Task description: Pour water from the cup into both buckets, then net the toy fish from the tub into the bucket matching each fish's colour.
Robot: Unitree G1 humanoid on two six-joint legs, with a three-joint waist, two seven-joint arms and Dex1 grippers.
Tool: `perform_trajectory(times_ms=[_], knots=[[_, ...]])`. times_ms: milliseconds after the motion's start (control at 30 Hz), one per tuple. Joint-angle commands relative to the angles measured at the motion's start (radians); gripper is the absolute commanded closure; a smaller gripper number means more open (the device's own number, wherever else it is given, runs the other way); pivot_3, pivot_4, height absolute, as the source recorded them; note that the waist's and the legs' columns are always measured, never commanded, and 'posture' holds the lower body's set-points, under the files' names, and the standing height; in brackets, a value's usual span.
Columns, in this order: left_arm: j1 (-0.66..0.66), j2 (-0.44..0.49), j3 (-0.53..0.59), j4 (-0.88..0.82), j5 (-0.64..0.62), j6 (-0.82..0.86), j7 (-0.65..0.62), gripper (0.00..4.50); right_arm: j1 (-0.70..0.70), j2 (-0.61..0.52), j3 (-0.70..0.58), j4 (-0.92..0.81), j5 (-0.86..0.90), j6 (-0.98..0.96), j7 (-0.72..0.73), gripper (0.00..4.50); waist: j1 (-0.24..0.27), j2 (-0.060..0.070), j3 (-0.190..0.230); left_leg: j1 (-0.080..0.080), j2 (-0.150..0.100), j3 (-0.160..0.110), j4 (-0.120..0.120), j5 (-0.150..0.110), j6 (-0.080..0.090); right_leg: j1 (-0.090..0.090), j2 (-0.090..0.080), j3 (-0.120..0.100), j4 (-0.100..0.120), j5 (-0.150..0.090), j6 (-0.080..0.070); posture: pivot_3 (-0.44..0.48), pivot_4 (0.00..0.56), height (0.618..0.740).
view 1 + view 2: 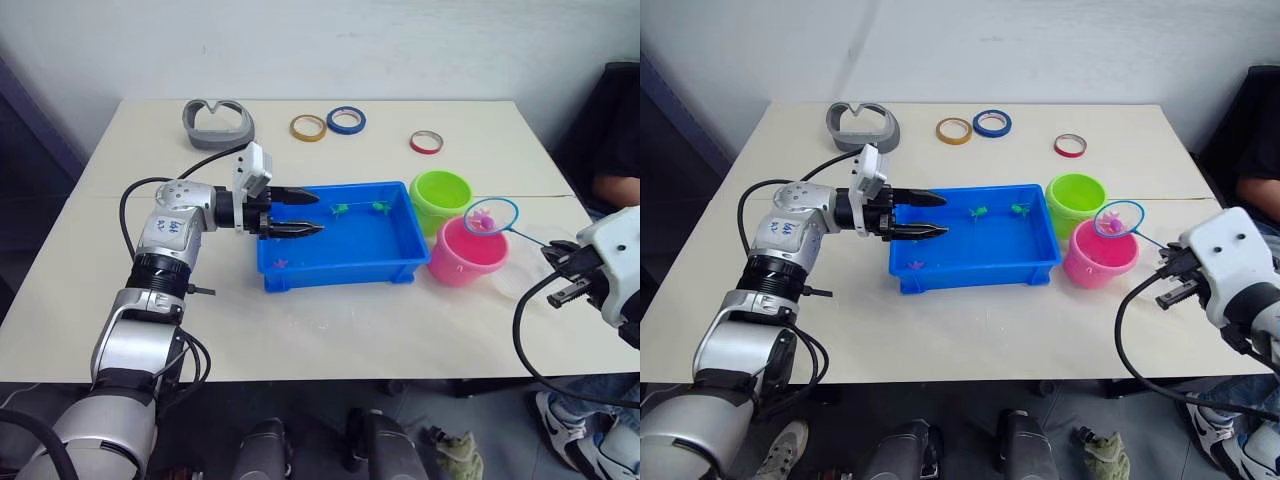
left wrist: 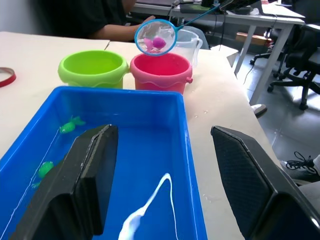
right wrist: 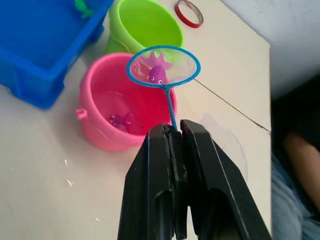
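The blue tub (image 1: pixel 340 270) sits mid-table with two green toy fish (image 1: pixel 340 209) near its far wall and a pink one (image 1: pixel 281 263) at its near left corner. My left gripper (image 1: pixel 303 213) hovers open over the tub's left end, holding nothing. To the tub's right stand the lime green bucket (image 1: pixel 440 195) and the pink bucket (image 1: pixel 467 255). My right gripper (image 3: pixel 172 150) is shut on the handle of the net (image 3: pixel 163 66), held above the pink bucket with a pink fish (image 3: pixel 157 74) in its mesh. A purple fish (image 3: pixel 119 120) lies inside the pink bucket. The clear cup (image 2: pixel 192 42) stands just right of the pink bucket.
A grey curved holder (image 1: pixel 218 122) sits at the table's far left. Yellow (image 1: pixel 308 127), blue (image 1: pixel 346 121) and red (image 1: pixel 426 142) tape rings lie along the far side. A person (image 1: pixel 615 185) sits beyond the table's right edge.
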State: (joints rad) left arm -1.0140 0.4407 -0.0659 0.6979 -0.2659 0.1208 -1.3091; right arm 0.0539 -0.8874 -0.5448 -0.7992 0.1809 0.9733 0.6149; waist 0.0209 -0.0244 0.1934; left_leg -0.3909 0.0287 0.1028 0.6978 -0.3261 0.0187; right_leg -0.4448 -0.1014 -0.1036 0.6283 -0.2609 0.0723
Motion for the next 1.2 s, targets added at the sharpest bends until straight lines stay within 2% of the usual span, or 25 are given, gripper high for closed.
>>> perform_trajectory(times_ms=[33,167,367,467,600,767,1000,1100,1200], knots=[[-0.028,-0.001,0.007,0.014,0.010,-0.023,-0.012,1.22,0.051,-0.055,0.051,0.004,-0.117,-0.144,-0.042,4.50,0.000,0.000,0.000,0.000,0.000,0.000,0.000,0.000,0.000,0.000,0.000,0.000,0.000,0.000,0.000,0.000,0.150,0.713],[-0.029,0.001,0.006,0.022,0.020,-0.034,-0.016,1.22,0.165,-0.148,0.116,0.026,-0.290,-0.352,-0.047,4.50,0.003,0.000,0.000,0.000,0.000,0.000,0.000,0.000,0.000,0.000,0.000,0.000,0.000,0.000,0.000,0.000,0.150,0.713],[-0.024,0.000,0.014,0.020,0.022,-0.038,-0.015,1.22,0.315,-0.252,0.136,0.114,-0.610,-0.666,-0.097,4.50,0.004,0.000,0.000,0.000,0.000,0.000,0.001,0.000,0.000,0.001,0.000,0.000,-0.001,0.001,0.001,0.000,0.150,0.713],[-0.024,-0.002,0.016,0.018,0.022,-0.037,-0.013,1.22,0.350,-0.265,0.132,0.181,-0.777,-0.768,-0.152,4.50,0.004,0.000,0.000,0.000,0.000,0.000,0.001,0.000,0.000,0.001,0.001,0.000,-0.001,0.001,0.001,0.000,0.150,0.713],[-0.022,-0.002,0.018,0.015,0.022,-0.036,-0.013,1.22,0.358,-0.243,0.117,0.195,-0.910,-0.863,-0.186,4.50,0.003,0.000,0.000,0.000,0.000,0.000,0.001,0.001,-0.001,0.001,0.001,0.000,-0.001,0.001,0.001,0.000,0.150,0.713],[-0.022,-0.002,0.019,0.014,0.024,-0.036,-0.012,1.22,0.377,-0.200,0.097,0.214,-1.000,-0.983,-0.238,4.50,0.002,0.000,0.000,0.000,0.000,0.000,0.001,0.001,-0.002,0.001,0.002,0.000,-0.001,0.001,0.001,0.000,0.150,0.713],[-0.020,-0.002,0.019,0.013,0.023,-0.035,-0.015,1.22,0.389,-0.144,0.052,0.211,-1.037,-1.077,-0.230,4.50,0.003,0.000,0.000,0.000,0.000,0.000,0.001,0.001,-0.002,0.001,0.002,0.000,-0.001,0.001,0.001,0.000,0.150,0.713],[-0.020,-0.003,0.020,0.015,0.023,-0.037,-0.014,1.22,0.367,-0.126,0.035,0.214,-1.004,-1.081,-0.195,4.50,0.002,0.000,0.000,0.000,0.000,0.000,0.001,0.001,-0.002,0.001,0.002,0.000,-0.001,0.001,0.001,0.000,0.150,0.713],[-0.022,0.007,0.027,0.023,0.026,-0.038,-0.002,1.22,0.304,-0.099,0.024,0.194,-0.881,-1.028,-0.098,4.50,0.000,0.000,0.000,0.000,0.000,0.000,0.001,0.001,-0.002,0.001,0.002,0.001,-0.001,0.001,0.001,0.000,0.150,0.713]])
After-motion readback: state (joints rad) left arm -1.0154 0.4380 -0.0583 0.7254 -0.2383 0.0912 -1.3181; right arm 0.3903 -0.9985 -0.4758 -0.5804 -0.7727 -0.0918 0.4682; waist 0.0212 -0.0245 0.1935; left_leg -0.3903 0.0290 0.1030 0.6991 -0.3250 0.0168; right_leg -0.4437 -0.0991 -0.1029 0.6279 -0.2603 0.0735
